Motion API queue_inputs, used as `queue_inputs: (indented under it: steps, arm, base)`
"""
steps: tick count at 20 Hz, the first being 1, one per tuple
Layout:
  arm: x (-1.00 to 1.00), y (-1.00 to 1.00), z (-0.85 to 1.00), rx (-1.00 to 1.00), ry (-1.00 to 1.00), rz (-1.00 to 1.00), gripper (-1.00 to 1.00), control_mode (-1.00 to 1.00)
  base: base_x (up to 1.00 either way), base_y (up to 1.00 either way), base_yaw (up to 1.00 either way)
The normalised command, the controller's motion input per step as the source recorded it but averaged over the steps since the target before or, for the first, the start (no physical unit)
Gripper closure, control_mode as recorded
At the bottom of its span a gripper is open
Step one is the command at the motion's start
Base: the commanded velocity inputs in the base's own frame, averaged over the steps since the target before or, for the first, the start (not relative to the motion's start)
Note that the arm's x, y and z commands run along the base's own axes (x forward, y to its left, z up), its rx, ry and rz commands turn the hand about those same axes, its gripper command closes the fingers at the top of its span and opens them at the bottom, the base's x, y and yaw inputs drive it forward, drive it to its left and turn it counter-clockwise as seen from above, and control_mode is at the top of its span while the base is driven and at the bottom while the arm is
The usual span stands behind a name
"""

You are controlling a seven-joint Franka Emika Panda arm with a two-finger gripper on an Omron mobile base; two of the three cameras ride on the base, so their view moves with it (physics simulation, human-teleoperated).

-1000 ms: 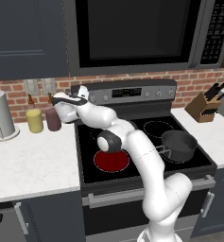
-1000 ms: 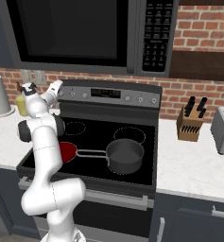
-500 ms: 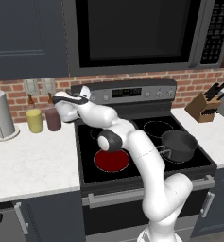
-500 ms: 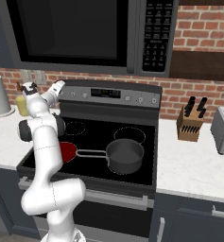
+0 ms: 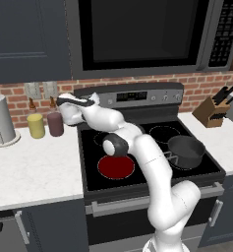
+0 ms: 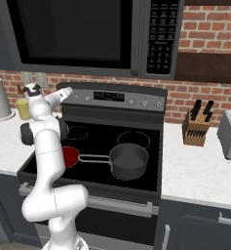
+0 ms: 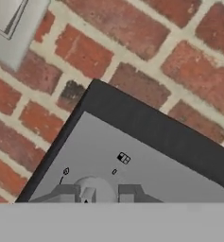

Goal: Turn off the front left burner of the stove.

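The stove (image 5: 152,147) fills the middle of the left base view, its black glass top running toward the lower centre of the frame and its steel back panel (image 5: 137,97) standing against the brick wall (image 7: 146,33). The front left burner (image 5: 116,167) glows solid red, low and left of centre on the glass; in the right base view the same burner (image 6: 70,156) sits at mid-left, partly hidden behind the white arm. A dark saucepan (image 5: 186,151) stands on the right side of the cooktop, its handle reaching left toward the red zone in the right base view. The arm bends up and back so that the gripper (image 5: 94,98) is at the far left end of the back panel, in the upper left part of the frame. In the hand view the jaws stand on either side of a small rounded grey knob (image 7: 90,187) at the bottom centre, with a gap between the right finger and the knob's raised grip, so they are open around the knob. The panel's dark top edge and the brick wall fill the rest of that view. On the white surface (image 5: 34,167) at the left stand a paper towel roll (image 5: 0,119), a yellow jar (image 5: 36,125) and a dark reddish jar (image 5: 55,123). A knife block (image 5: 214,109) sits at the right, and a microwave (image 5: 147,34) hangs above.
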Motion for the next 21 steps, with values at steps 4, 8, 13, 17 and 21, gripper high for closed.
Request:
queue_inputs:
  steps: [4, 8, 13, 17, 21]
  arm:
    - [0.01, -0.25, 0.00, 0.53, 0.00, -0.19, 1.00, -1.00]
    - [0.02, -0.24, 0.00, 0.55, 0.00, -0.19, 1.00, -1.00]
    - [0.05, -0.25, 0.00, 0.56, 0.00, -0.18, 1.00, -1.00]
    - [-0.04, -0.16, 0.00, 0.34, -0.03, -0.10, 1.00, -1.00]
    - [0.00, 0.00, 0.00, 0.00, 0.00, 0.00, 1.00, -1.00]
  base:
    - [0.00, 0.00, 0.00]
    - [0.00, 0.00, 0.00]
    - [0.00, 0.00, 0.00]
    - [0.00, 0.00, 0.00]
    - [0.00, 0.00, 0.00]
